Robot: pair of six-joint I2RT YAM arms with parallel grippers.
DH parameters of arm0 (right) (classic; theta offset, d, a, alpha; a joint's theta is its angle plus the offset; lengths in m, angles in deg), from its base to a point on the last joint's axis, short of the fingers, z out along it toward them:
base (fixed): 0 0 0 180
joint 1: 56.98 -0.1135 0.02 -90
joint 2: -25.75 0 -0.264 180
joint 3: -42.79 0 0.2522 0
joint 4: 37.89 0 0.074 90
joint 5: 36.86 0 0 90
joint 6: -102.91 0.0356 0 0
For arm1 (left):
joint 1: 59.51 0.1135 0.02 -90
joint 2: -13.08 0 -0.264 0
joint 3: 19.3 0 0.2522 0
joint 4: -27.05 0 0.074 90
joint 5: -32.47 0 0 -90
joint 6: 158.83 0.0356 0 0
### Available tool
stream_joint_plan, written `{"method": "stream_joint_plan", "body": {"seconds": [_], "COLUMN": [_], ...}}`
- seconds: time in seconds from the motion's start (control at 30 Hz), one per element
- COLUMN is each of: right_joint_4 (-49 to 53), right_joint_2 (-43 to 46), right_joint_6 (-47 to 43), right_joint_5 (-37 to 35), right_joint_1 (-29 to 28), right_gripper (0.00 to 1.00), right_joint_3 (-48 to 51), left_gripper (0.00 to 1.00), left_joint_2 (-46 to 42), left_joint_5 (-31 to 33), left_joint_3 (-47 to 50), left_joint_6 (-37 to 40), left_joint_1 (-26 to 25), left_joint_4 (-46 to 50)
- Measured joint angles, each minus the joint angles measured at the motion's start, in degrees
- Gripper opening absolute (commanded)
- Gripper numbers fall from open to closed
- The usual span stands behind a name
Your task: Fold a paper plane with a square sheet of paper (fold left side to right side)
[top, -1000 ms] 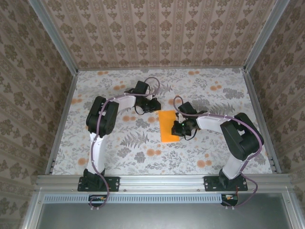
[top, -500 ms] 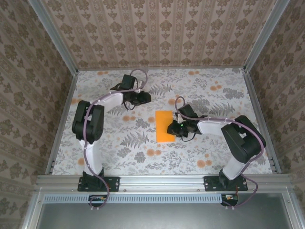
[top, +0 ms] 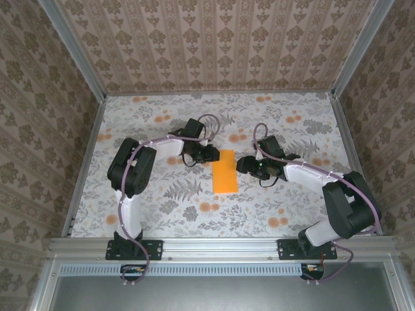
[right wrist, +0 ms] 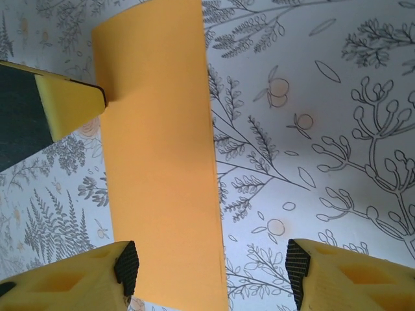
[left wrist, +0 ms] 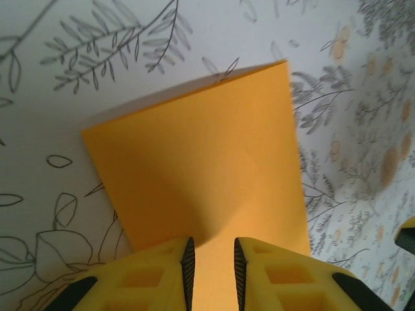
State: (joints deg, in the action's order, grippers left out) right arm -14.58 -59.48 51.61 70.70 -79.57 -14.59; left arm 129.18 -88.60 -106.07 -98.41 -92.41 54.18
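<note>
The square sheet of paper (top: 225,172) lies flat at the table's middle, folded in half into a narrow orange rectangle. My left gripper (top: 211,154) sits at its upper left edge. In the left wrist view its jaws (left wrist: 211,265) stand a narrow gap apart just above the orange paper (left wrist: 201,168), with nothing between them. My right gripper (top: 243,164) is just right of the paper. In the right wrist view it (right wrist: 212,269) is wide open and straddles the right edge of the paper (right wrist: 159,162). A yellow finger of the left gripper (right wrist: 71,103) touches the paper's left edge.
The grey floral tablecloth (top: 292,201) covers the table, with small orange flower prints (top: 209,207) near the paper. Patterned walls (top: 220,45) and metal rails (top: 84,168) enclose the sides and back. Both arms reach inward from the near edge.
The right gripper has opened and drawn back to the right of the paper. The left arm swung away left, then returned to the paper's upper left edge. The paper now lies flat.
</note>
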Motion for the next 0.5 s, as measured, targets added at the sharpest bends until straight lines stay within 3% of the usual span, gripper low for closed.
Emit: {"method": "stream_joint_plan", "body": {"seconds": [0.5], "right_joint_4": [2.5], "right_joint_2": [-6.7], "right_joint_6": [1.4], "right_joint_5": [11.2], "right_joint_1": [0.2], "right_gripper": [0.50], "right_joint_3": [-0.9], "left_gripper": [0.23], "left_joint_2": [0.3], "left_joint_5": [0.8], "left_joint_3": [0.8], "left_joint_6": [0.0], "left_joint_1": [-0.1], "left_joint_4": [-0.6]}}
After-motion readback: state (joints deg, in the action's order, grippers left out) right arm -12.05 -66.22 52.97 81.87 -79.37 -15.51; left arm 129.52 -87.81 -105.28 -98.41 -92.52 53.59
